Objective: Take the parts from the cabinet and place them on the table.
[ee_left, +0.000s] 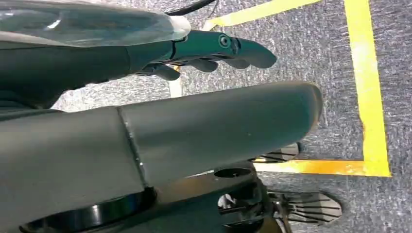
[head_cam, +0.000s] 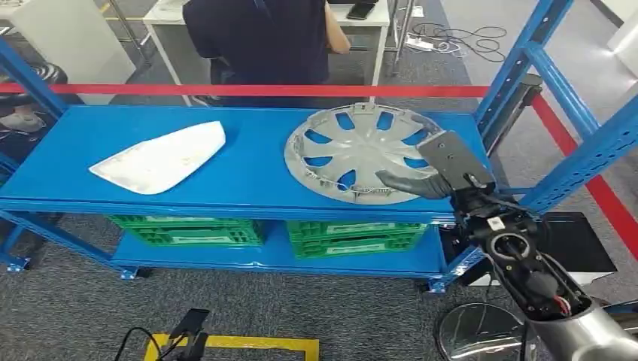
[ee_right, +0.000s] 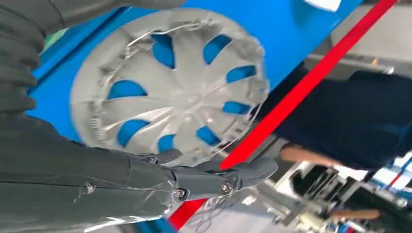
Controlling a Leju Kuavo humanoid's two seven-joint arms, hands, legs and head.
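Right robot hand [head_cam: 421, 177] reaches onto the top shelf [head_cam: 248, 162] of the blue rack, thumb lying over the near rim of the grey hubcap [head_cam: 357, 150]; whether its fingers clamp that rim, I cannot tell. Its wrist view shows the hubcap's inner face and wire ring. Left robot hand [ee_left: 214, 53] hangs over grey carpet with yellow tape [ee_left: 371, 87], fingers loosely curled, holding nothing. A white panel [head_cam: 162, 158] lies well apart. Below, green crates [head_cam: 271, 233] sit side by side, contents hidden. A person [head_cam: 259, 37] sits behind.
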